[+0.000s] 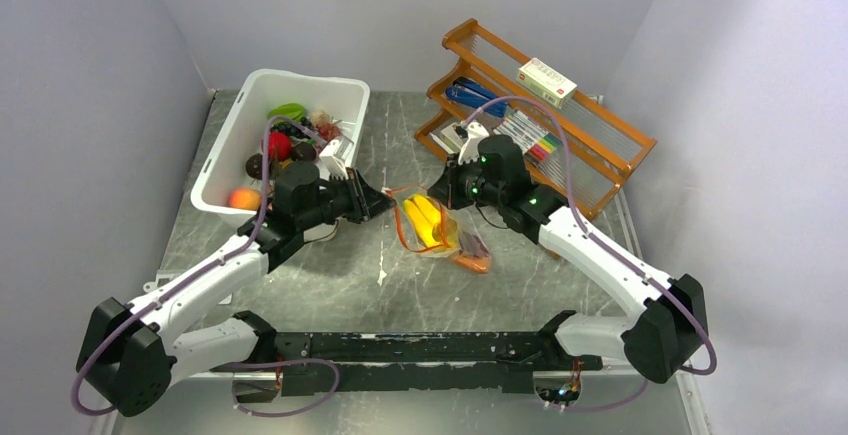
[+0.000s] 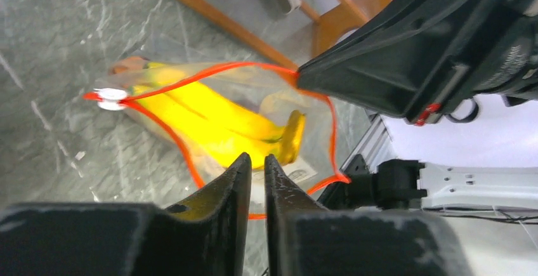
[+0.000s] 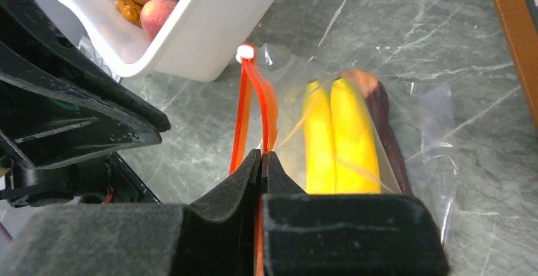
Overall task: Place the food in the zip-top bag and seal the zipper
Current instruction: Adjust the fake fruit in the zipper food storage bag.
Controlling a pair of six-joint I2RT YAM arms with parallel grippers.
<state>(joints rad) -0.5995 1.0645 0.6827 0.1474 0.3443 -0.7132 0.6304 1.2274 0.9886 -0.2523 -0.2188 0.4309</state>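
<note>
The clear zip-top bag (image 1: 445, 235) lies at the table's middle with its mouth held open in a loop. Inside are the yellow banana bunch (image 1: 424, 217) and the dark red-brown slab (image 1: 473, 253); both also show in the right wrist view, bananas (image 3: 342, 136) and slab (image 3: 382, 108). My right gripper (image 3: 261, 154) is shut on the orange-red zipper strip (image 3: 243, 114) of one lip. My left gripper (image 2: 257, 158) is empty near the opposite lip, its jaws slightly apart. The white slider (image 2: 112, 98) sits at the far end. Other food stays in the bin.
The white bin (image 1: 222, 155) at the back left holds an orange fruit (image 1: 241, 198), a red fruit (image 1: 279, 144) and dark grapes (image 1: 288, 129). A wooden rack (image 1: 590, 170) with pens and a white box (image 1: 546, 81) stands at the back right, close behind my right gripper (image 1: 432, 195).
</note>
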